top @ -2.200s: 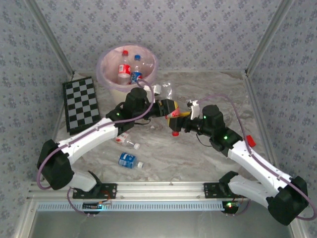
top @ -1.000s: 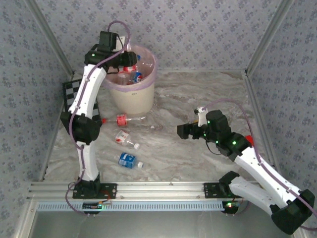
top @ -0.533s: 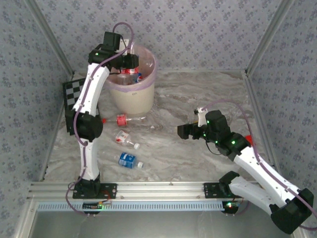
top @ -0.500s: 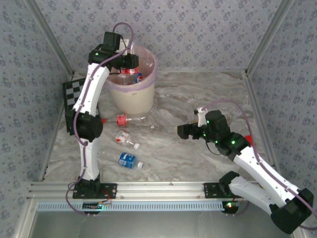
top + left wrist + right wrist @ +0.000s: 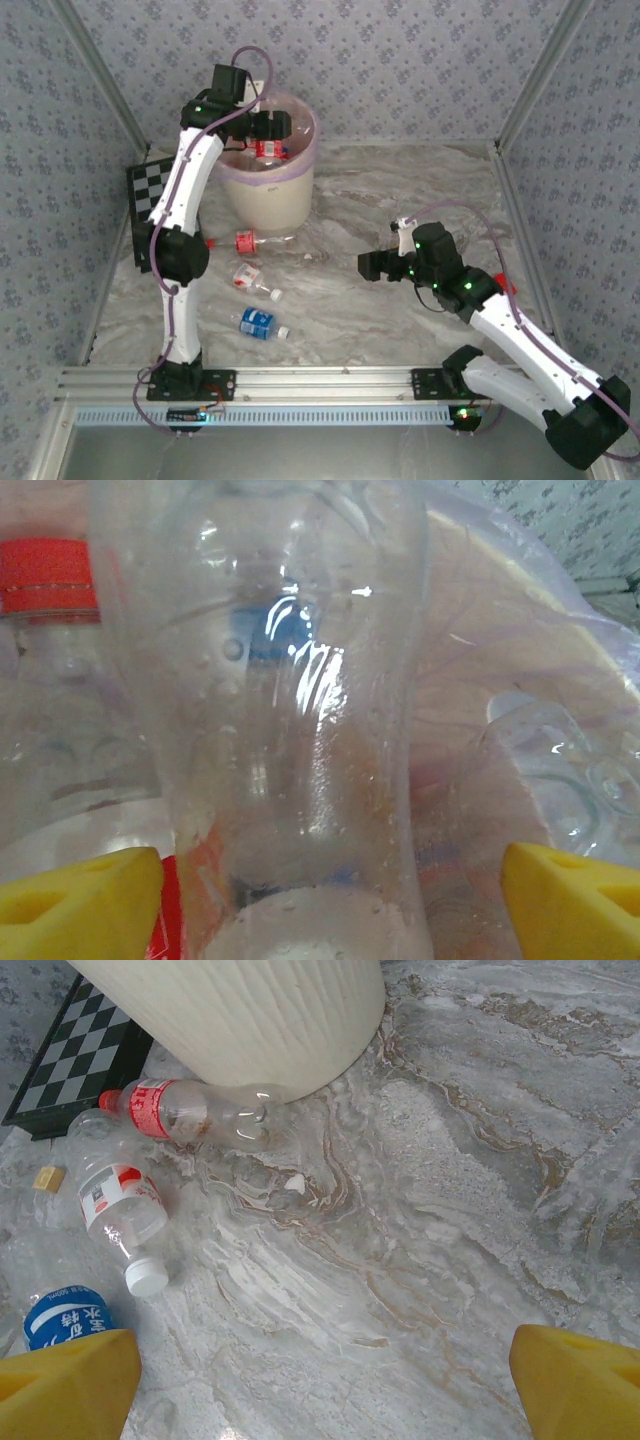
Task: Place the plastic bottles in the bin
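Observation:
The bin [image 5: 262,185], a cream bucket with a pink bag over its rim, stands at the back left with several plastic bottles inside. My left gripper [image 5: 272,125] hangs over its mouth. In the left wrist view its yellow fingertips [image 5: 85,900] stand wide apart, and a clear bottle [image 5: 300,710] sits between them with a gap at each side. A red cap [image 5: 48,575] and the pink bag [image 5: 520,670] lie behind it. On the table lie a red-label bottle [image 5: 245,241] [image 5: 185,1110], a white-capped bottle [image 5: 250,277] [image 5: 120,1210] and a blue-label bottle [image 5: 258,322] [image 5: 62,1318]. My right gripper [image 5: 368,265] [image 5: 320,1400] is open and holds nothing, low over bare marble.
A black-and-white checkerboard [image 5: 165,208] [image 5: 70,1050] lies left of the bin. A small tan block [image 5: 46,1178] rests beside the bottles. Patterned walls close in the table on three sides, and a metal rail [image 5: 320,382] runs along the near edge.
My left gripper has edged right over the bin and its fingers have spread apart around the clear bottle. The right arm has hardly moved.

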{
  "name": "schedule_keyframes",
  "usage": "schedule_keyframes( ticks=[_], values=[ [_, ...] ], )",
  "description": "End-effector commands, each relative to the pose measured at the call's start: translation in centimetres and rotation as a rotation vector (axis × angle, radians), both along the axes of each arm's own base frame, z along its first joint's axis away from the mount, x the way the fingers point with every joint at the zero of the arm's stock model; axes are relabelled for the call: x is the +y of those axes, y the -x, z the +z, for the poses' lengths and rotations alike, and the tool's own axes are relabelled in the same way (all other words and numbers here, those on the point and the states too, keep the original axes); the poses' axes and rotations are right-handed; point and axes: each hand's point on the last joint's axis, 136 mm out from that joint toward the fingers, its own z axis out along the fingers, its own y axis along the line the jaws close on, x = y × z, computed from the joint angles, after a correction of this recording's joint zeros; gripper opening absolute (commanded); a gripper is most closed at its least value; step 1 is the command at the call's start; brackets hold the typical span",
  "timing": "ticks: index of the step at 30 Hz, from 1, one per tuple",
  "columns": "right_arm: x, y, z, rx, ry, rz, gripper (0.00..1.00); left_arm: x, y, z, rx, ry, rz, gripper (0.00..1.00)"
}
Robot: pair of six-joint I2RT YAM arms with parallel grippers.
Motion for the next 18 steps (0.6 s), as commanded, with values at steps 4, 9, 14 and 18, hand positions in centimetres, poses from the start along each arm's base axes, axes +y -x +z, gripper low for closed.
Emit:
schedule_keyframes(
  ticks=[4,9,14,18],
  values=[
    [-0.1,-0.4,-0.6,-0.004,0.049,0.016,0.97,0.0,3.3,8.4,-0.168,0.038,-0.022,0.98],
    [0.8,-0.6,-0.9,0.006,0.093,0.067,0.98,1.8,5.9,11.4,-0.225,-0.005,0.010,1.00],
    [1.6,-0.7,-1.4,0.006,0.136,0.093,0.99,3.5,8.8,11.7,-0.218,-0.058,0.038,1.00],
    [3.9,-0.4,-2.0,-0.012,0.250,0.179,1.00,5.4,12.8,12.2,-0.241,-0.053,0.081,1.00]
  ],
)
